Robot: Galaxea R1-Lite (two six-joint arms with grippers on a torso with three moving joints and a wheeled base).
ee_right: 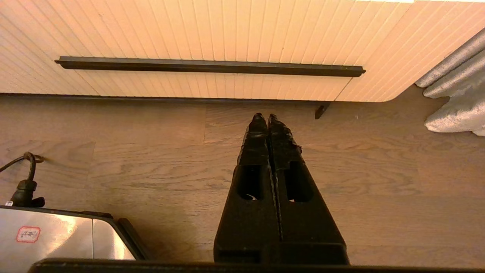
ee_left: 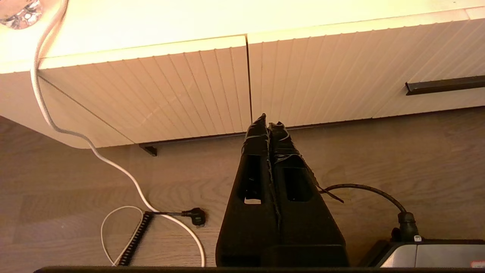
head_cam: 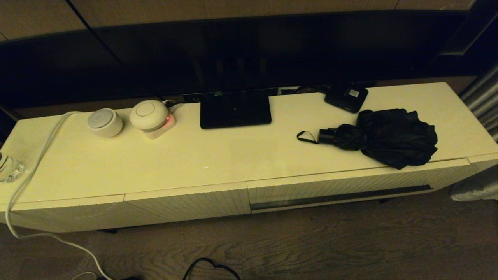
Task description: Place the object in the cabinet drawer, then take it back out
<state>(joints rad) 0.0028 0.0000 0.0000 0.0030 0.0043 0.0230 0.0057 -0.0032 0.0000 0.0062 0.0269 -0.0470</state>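
The black folding umbrella lies on the cream cabinet top at the right, handle and strap loop pointing left. Below it the wide ribbed drawer is closed, its dark handle slot running along the front. Neither arm shows in the head view. My left gripper hangs shut over the floor, before the seam between the two ribbed fronts left of the drawer. My right gripper is shut too, low above the floor in front of the drawer's handle slot, holding nothing.
On the cabinet top stand a flat black stand, a small black box with a white label, two round white devices and a glass. A white cable trails to the floor. A curtain hangs at the right.
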